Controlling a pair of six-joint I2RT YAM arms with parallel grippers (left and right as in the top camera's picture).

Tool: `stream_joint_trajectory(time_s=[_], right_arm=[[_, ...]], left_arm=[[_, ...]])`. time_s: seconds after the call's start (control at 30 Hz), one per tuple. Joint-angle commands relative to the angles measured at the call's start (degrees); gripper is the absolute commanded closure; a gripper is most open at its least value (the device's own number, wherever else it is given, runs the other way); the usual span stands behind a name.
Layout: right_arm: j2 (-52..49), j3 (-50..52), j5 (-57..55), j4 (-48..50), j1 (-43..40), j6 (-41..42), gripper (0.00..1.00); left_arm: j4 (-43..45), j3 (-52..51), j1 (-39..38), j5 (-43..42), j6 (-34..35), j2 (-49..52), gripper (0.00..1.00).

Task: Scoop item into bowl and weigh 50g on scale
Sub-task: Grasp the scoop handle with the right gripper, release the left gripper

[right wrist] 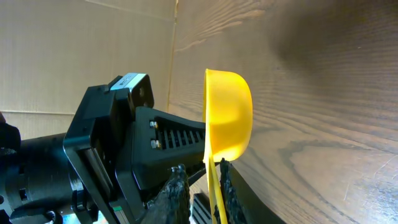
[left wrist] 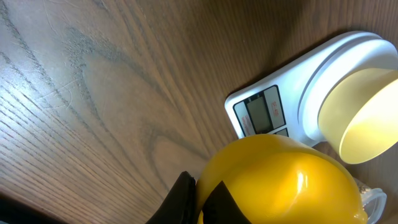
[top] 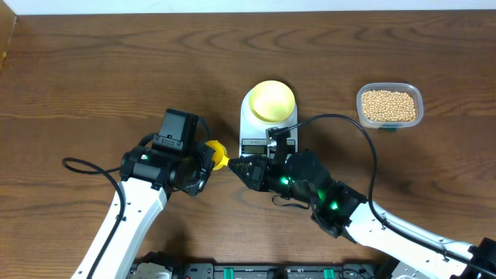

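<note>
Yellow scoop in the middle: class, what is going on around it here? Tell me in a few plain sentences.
The left gripper is shut on a bright yellow plastic measuring scoop. The right gripper meets it from the other side, fingers either side of its handle; whether they are clamped is unclear. The small round pale yellow bowl sits empty on the white flat digital scale. The small beige beans lie in the clear plastic tub.

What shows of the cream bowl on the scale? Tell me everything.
The bowl is small, round and pale yellow-cream, smooth and plain, plastic by its look. It stands upright and empty on the round platform of the white scale, at the end far from the display. Only the scale touches it.
</note>
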State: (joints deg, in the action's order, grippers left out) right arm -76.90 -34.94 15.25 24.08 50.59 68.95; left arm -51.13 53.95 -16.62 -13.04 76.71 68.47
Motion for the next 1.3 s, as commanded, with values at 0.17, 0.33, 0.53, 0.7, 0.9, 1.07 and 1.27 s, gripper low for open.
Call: stream_joint_trajectory(time_s=[0.17,0.33,0.53,0.7,0.9,1.07,1.27], right_arm=[[-0.37,-0.85,-1.42,0.13,0.42,0.24,0.89],[-0.37,-0.85,-1.42,0.11,0.42,0.22,0.89],[-0.37,-0.85,-1.42,0.11,0.42,0.22,0.90],[-0.37,-0.85,-1.31,-0.59,0.52,0.24,0.92],[-0.37,-0.85,-0.61,-1.20,0.52,0.22,0.91],[-0.37,-0.85,-0.11,-1.40,0.52,0.22,0.91],[-0.37,-0.85,-0.04,-1.33,0.52,0.22,0.96]], left_arm=[[-0.48,-0.28,-0.24,0.44,-0.52,-0.31,0.93],[-0.42,-0.28,-0.24,0.09,-1.25,-0.31,0.93],[-0.22,-0.28,-1.62,0.20,-3.61,-0.31,0.93],[0.02,-0.28,-1.73,0.22,-3.61,-0.31,0.93],[1.07,-0.28,-1.73,1.86,-7.08,-0.31,0.93],[1.49,-0.28,-1.73,2.14,-9.66,-0.31,0.93],[1.49,-0.28,-1.73,2.14,-9.64,-0.07,0.93]])
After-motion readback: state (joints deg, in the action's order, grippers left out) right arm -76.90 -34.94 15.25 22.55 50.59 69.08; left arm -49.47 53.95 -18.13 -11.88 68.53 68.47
